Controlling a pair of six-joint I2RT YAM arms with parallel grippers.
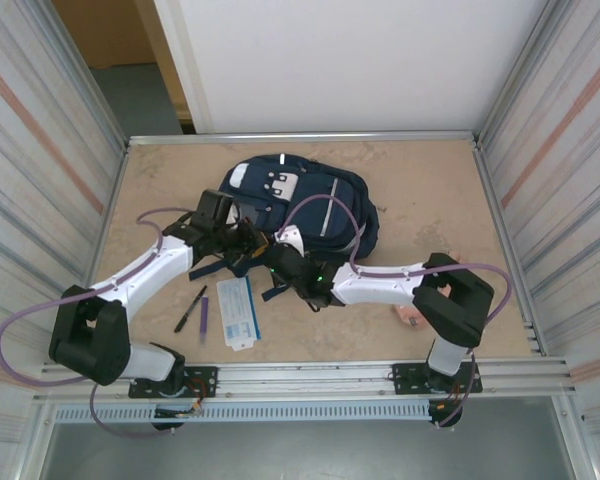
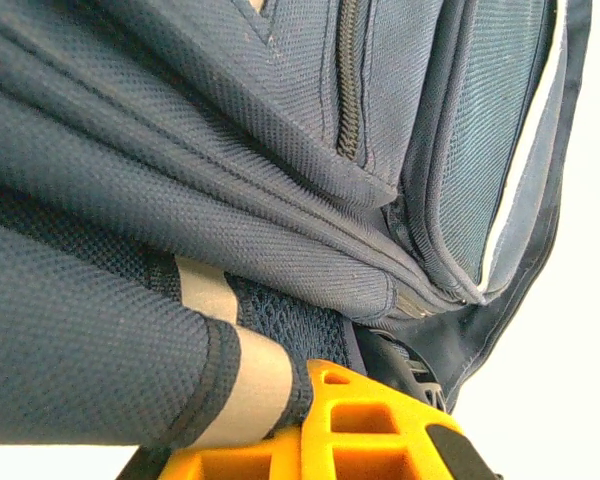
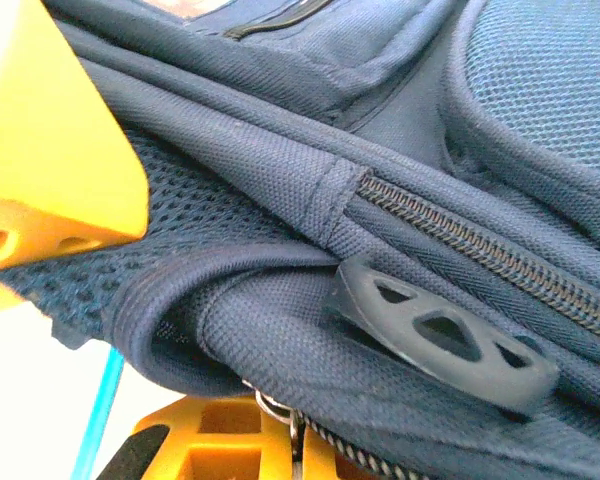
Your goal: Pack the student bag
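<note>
The student bag (image 1: 302,198), navy with white patches and stripes, lies at the back middle of the table. My left gripper (image 1: 242,240) is at the bag's near left edge. In the left wrist view an orange finger (image 2: 372,428) presses under a fabric edge with a pale stripe (image 2: 248,385), and the gripper (image 2: 310,400) looks shut on it. My right gripper (image 1: 280,262) is at the near edge too. Its fingers (image 3: 50,150) are shut at a small metal ring on the zip, near a dark rubber zip pull (image 3: 442,338).
On the table in front of the bag lie a black pen (image 1: 190,310), a purple pen (image 1: 204,316) and a white and blue booklet (image 1: 238,312). A small pink pouch (image 1: 410,316) sits under the right arm. Metal walls close in both sides.
</note>
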